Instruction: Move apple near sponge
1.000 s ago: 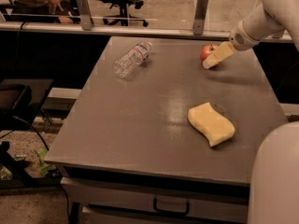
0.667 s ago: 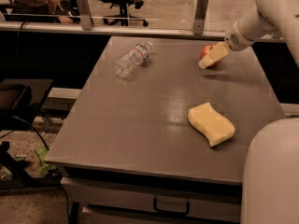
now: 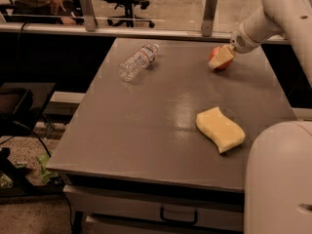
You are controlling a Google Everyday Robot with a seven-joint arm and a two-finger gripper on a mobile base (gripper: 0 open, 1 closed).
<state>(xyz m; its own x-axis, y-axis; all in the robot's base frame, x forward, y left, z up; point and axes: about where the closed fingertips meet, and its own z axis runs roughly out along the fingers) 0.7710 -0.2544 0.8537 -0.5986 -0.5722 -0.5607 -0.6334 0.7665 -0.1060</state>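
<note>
The red apple (image 3: pixel 213 55) sits at the far right of the grey table (image 3: pixel 146 130), mostly covered by my gripper (image 3: pixel 220 58). The gripper reaches in from the upper right on the white arm (image 3: pixel 273 13) and lies right over the apple, touching it. The pale-yellow wavy sponge (image 3: pixel 220 129) lies flat nearer the front right of the table, well apart from the apple.
A clear plastic water bottle (image 3: pixel 138 61) lies on its side at the far left of the table. A rail with metal posts (image 3: pixel 208 8) runs behind the far edge. My white body (image 3: pixel 278 179) fills the lower right corner.
The gripper has slid a little to the left, from beside the apple to over it. The apple, sponge and bottle have stayed in place.
</note>
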